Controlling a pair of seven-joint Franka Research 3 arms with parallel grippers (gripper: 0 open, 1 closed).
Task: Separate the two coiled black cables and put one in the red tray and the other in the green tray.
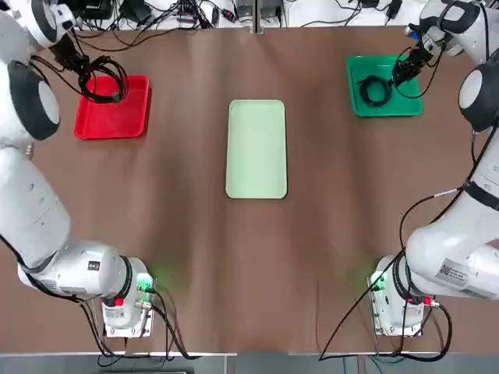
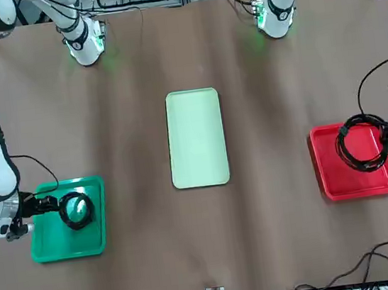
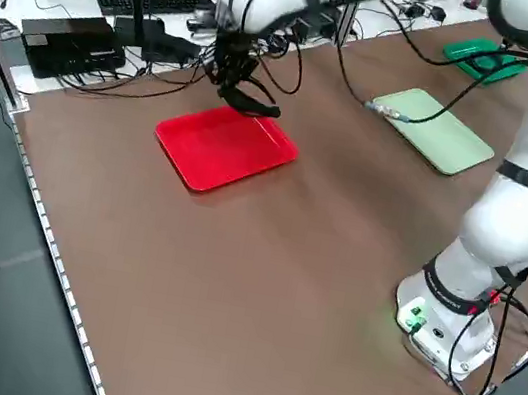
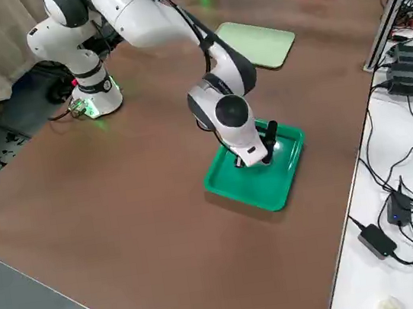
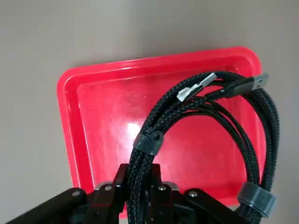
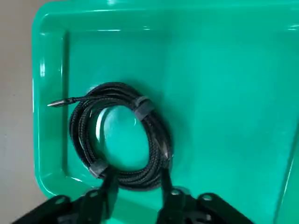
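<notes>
Top view, near to far: arm bases sit at the bottom edge, upper arms run off the left and right frame edges, so parts of both arms are cut off. A small label on the right arm's lower link is too small to read; no other writing is legible. Pale mint tray [image 1: 256,148] lies at frame center on the brown table [image 1: 249,273], nothing in it. Red tray [image 1: 113,107] is upper left, green tray [image 1: 383,86] upper right, well apart. Left gripper [image 1: 84,72] is over the red tray's far-left corner, partly hidden by its own wrist; the left wrist view shows its fingers [image 5: 156,186] closed narrow on the loops of one coiled black cable [image 5: 210,126], which hangs as an open loop above the red tray [image 5: 107,116], two plug ends showing near the tray's far rim. Whether the cable's lowest loop touches the tray cannot be told. Right gripper [image 1: 404,72] is at the green tray's right side; in the right wrist view its fingers [image 6: 105,193] stand apart, straddling the near edge of the other coiled black cable [image 6: 119,135], which lies flat inside the green tray [image 6: 224,93]. Whether the fingers touch it is hard to make out.
</notes>
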